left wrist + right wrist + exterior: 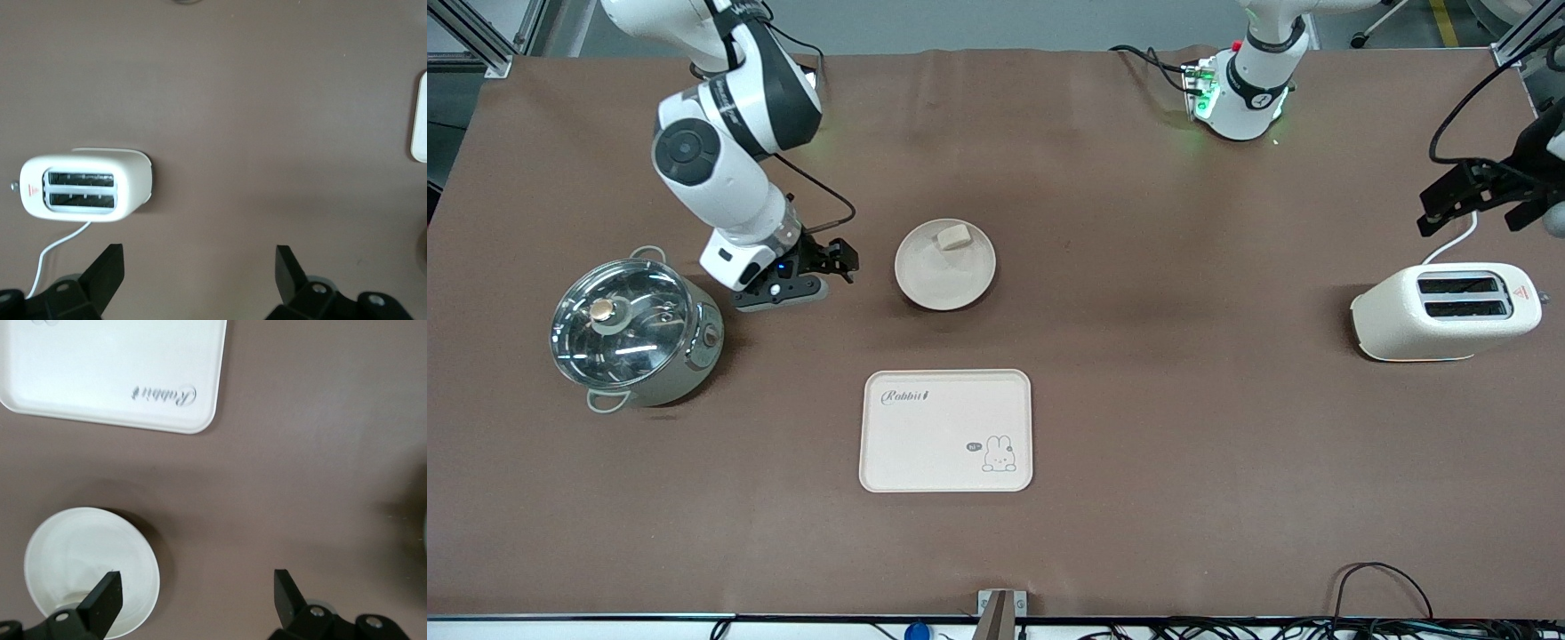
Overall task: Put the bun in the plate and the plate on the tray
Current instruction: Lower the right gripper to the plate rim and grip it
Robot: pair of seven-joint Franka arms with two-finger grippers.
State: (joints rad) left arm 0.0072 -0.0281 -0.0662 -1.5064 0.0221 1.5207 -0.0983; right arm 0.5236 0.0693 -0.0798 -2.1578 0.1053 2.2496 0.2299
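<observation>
The bun [953,236], a small cream lump, lies in the round cream plate [945,276] near its rim on the robots' side. The plate [87,560] stands on the table, apart from the tray [946,431], which lies nearer the front camera with its "Rabbit" print up. The tray [113,380] holds nothing. My right gripper [838,267] is open over the cloth between the pot and the plate. In the right wrist view the right gripper [198,593] has one finger over the plate's rim, and the bun is partly hidden. My left gripper [1472,209] waits open over the table by the toaster.
A steel pot with a glass lid [636,329] stands at the right arm's end of the table. A cream toaster [1445,311] with a white cord stands at the left arm's end. It shows as the toaster [83,188] in front of the left gripper [200,273].
</observation>
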